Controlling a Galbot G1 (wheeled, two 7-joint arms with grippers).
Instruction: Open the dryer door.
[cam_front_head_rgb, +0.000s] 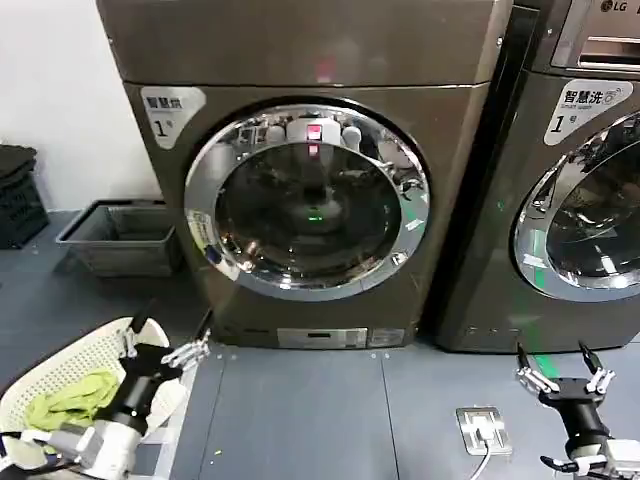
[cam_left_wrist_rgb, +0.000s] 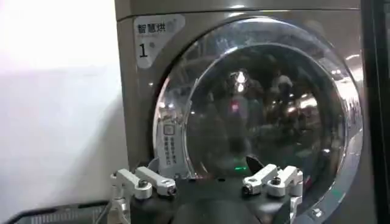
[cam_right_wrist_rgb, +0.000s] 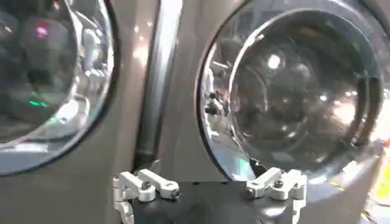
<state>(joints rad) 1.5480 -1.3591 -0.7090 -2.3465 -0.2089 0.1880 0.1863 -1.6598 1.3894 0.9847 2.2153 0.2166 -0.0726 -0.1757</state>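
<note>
Door: the dryer door (cam_front_head_rgb: 308, 200) sits shut, flush in the front of the bronze-brown dryer (cam_front_head_rgb: 300, 45), its chrome rim unbroken all round.
Progress: nothing done yet, by my judgement; the reach, the grip and the pull are all left.
Left claw (cam_front_head_rgb: 168, 345): low, in front of the dryer's lower left corner, fingers spread wide, holding nothing, apart from the door.
Right claw (cam_front_head_rgb: 565, 378): low before the LG washer (cam_front_head_rgb: 570, 200), fingers wide, empty.
Nearby: a white basket (cam_front_head_rgb: 60, 385) with a green cloth (cam_front_head_rgb: 70, 400) on the floor by the left arm.
</note>
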